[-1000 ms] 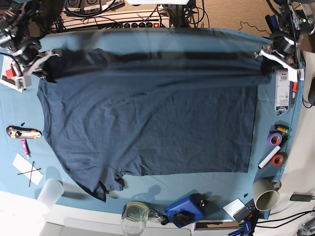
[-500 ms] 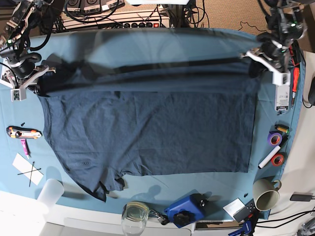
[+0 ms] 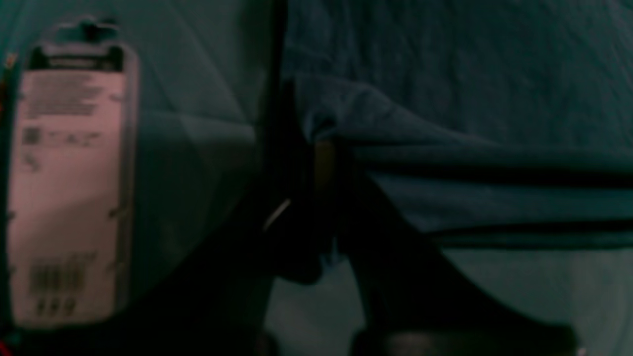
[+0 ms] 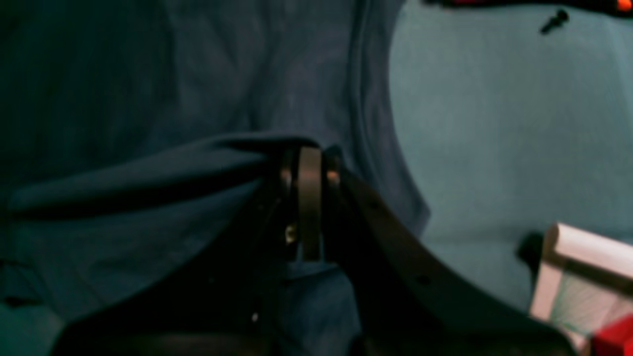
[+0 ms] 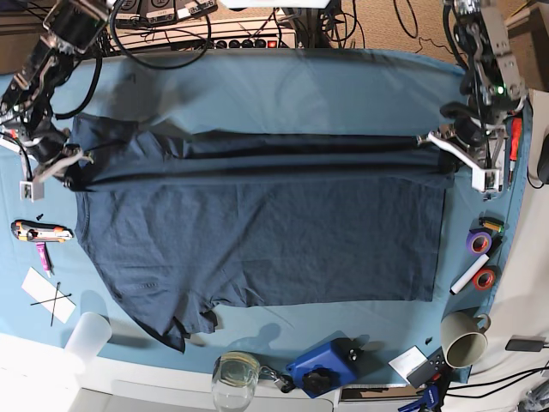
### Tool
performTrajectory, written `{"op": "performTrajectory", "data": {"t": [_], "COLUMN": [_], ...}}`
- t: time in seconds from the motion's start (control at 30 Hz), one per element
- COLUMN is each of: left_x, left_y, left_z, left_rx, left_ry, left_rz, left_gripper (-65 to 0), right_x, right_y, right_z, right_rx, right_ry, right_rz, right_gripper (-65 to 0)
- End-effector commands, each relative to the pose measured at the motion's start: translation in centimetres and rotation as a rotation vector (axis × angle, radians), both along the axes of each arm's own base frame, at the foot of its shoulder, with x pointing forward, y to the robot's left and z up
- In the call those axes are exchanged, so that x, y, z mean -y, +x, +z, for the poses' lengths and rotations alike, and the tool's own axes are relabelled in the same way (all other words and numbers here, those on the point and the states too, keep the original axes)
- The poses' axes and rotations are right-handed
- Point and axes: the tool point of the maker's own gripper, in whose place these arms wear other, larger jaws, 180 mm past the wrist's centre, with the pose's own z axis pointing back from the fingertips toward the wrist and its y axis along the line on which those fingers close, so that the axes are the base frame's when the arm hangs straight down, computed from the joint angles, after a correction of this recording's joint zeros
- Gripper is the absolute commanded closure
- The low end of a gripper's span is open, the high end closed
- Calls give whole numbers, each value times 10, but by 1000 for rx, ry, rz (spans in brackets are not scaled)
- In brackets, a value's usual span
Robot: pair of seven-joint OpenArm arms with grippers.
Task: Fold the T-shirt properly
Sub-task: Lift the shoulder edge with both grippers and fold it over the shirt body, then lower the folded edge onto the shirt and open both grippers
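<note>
Teal cloth (image 5: pixel 283 86) underlies T-shirt (image 5: pixel 257 232), edge pinched between both fingers.

Both arms reach in from opposite sides, the left gripper (image 5: pixel 448 148) and right gripper (image 5: pixel 70 168) clamped tight.

A fold of the T-shirt (image 4: pixel 148 178) is pinched in the closed right end effector (image 4: pixel 310 173) and raised above the cloth-covered counter (image 4: pixel 494 148); a small black screw (image 4: pixel 554 21) is seen beyond.
</note>
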Motion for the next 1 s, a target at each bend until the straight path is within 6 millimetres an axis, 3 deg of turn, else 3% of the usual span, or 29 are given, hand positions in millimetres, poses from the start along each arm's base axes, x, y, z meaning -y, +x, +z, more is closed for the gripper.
{"op": "performTrajectory", "data": {"t": [0.0, 0.3, 0.5, 0.83, 0.97], "left_x": [-12, -18, -18, -15, 3], "left_y": [14, 56, 84, 108, 110], "left_z": [12, 1, -1, 16, 10], "left_rx": [47, 44, 47, 80, 63], "left_ry": [28, -36, -77, -91, -89], "left_rz": [21, 58, 65, 46, -4], "left_gripper": [0, 0, 0, 0, 0], "right_x": [9, -19, -14, -9, 1], "right_y": [16, 68, 97, 112, 112], "right_z": [20, 1, 5, 10, 9], "right_rx": [63, 20, 40, 76, 71], "right_ry": [-21, -87, -58, -58, -80], "right_rz": [-11, 84, 39, 19, -36], "right_gripper": [0, 0, 0, 0, 0]}}
